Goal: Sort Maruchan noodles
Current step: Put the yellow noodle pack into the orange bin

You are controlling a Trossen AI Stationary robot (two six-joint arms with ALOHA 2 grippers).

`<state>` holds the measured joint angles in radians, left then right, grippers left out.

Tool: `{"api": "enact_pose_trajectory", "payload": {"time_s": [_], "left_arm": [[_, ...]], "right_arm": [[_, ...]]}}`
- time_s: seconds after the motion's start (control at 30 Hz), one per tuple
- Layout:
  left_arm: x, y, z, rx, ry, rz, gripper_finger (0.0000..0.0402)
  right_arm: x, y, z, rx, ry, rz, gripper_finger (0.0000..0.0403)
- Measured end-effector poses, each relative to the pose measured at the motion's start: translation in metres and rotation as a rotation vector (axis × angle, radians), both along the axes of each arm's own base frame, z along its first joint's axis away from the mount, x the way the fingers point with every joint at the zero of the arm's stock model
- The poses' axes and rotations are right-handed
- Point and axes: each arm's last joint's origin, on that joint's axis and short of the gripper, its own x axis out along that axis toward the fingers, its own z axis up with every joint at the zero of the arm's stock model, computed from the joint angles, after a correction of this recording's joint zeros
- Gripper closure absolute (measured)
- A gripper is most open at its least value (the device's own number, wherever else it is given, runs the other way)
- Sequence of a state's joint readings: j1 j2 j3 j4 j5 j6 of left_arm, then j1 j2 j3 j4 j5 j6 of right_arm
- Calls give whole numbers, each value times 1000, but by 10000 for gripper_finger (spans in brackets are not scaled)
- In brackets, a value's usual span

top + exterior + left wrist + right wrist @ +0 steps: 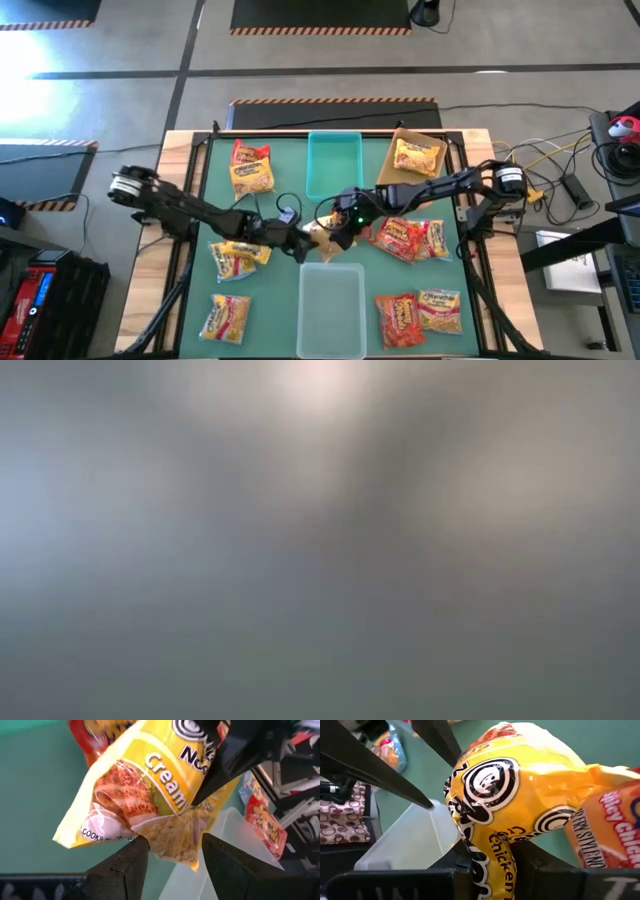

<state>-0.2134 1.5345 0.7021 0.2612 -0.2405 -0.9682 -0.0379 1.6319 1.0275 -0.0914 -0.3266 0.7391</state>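
Note:
A yellow Maruchan packet [322, 238] with a round black-and-white logo hangs in the air over the middle of the table, between both grippers. My left gripper [308, 247] comes from the table's left and is part open at one end of it [175, 850]. My right gripper [338, 232] comes from the right and is shut on the other part [492, 862]. Other red and yellow packets lie flat on the green mat [285, 170]. The low view shows only blur. My left gripper is part open at the yellow packet's end with the clear noodle window [172, 837], its two fingers apart. The packet is lifted clear and reaches away from the fingers toward the right gripper's finger [235, 755]. My right gripper pinches the yellow packet across its printed middle [492, 847] between its two fingers. The wrapper bulges out beyond the fingers [520, 780]. The packet is clear of the table.
A teal bin [335, 165] stands at the far middle and a clear bin [332, 305] at the near middle, just below the grippers. A tan bin [437, 142] at far right holds one packet. Packets lie at far left [252, 165], near left [240, 257], right [410, 238] and near right [420, 310].

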Motion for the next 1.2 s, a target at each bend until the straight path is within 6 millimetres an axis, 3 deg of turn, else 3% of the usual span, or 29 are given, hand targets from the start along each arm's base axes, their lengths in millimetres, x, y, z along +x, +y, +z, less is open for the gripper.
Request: {"api": "enact_pose_trajectory", "payload": {"time_s": [0.33,0.63,0.83,0.97,1.2], "left_arm": [[-25,11,18,126,94,163,233],[-29,13,25,132,88,170,233],[-29,17,25,154,96,167,233],[-29,22,24,182,112,160,233],[-44,43,20,207,143,173,233]], "right_arm": [[-4,-6,9,-7,-25,10,335],[-28,-42,48,-50,-101,-78,335],[-62,-76,72,-150,-79,-153,335],[-97,-98,86,-180,-2,-215,335],[-157,-110,127,-279,165,-149,335]]}}
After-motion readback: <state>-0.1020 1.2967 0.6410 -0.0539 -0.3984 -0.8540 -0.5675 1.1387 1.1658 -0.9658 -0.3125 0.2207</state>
